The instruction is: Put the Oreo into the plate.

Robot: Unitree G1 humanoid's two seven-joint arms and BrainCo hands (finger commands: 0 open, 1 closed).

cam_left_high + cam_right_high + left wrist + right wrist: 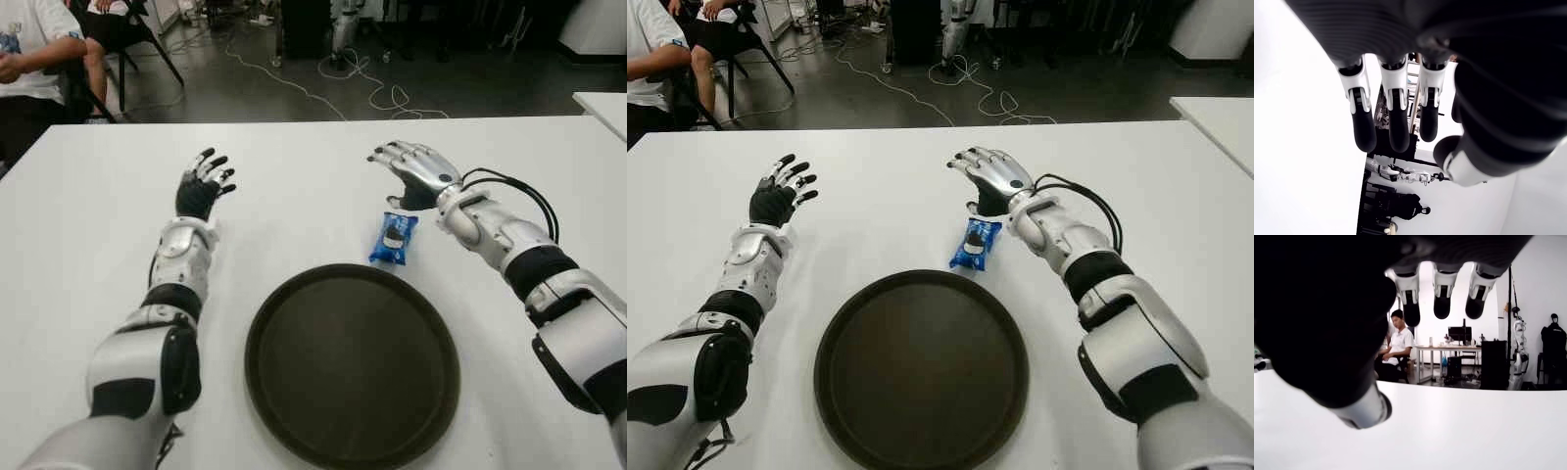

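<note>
Reaching: right hand [416, 174], fingers [390, 154] spread and empty, hovers beyond the small blue Oreo packet [394, 239].
Packet: on white desk [294, 186], beside round dark plate [294, 392].
Advice: lower fingers astride packet's narrow sides.
Left hand [202, 188]: open, idle.

White table [88, 196], dark round plate [294, 411], blue Oreo pack [394, 239]

Oreo [394, 239], small blue sealed packet, lying flat on white counter [88, 206], just beyond rim of plate [284, 304], round, dark brown, shallow, holding nothing
</note>
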